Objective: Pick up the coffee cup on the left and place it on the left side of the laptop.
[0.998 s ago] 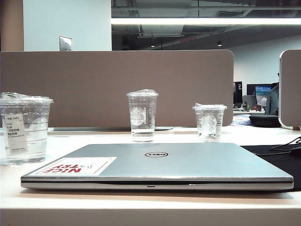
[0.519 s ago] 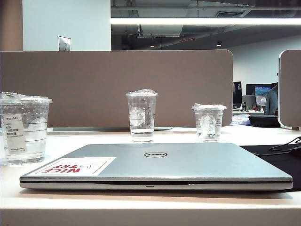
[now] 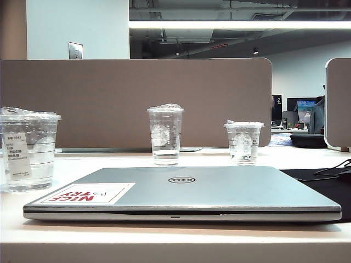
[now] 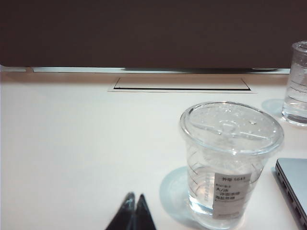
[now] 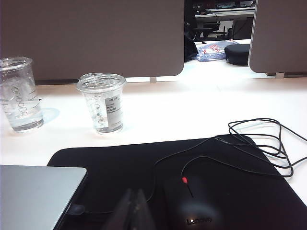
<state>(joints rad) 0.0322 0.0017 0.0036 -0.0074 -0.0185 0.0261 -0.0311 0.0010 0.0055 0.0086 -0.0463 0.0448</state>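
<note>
Left of your flat silver-grey laptop (image 3: 181,192) stands the wide clear plastic coffee cup (image 4: 230,163); left claw (image 4: 132,213) (closed, empty) sits near it, right claw (image 5: 132,208) closed over the black mat (image 5: 192,182).

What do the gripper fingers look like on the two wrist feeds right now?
Only the tips show. The left gripper has dark, glossy, pointed fingertips meeting in a narrow V. The right gripper has translucent grey, tapered fingertips, also pressed together. No arm links show in any view.
</note>
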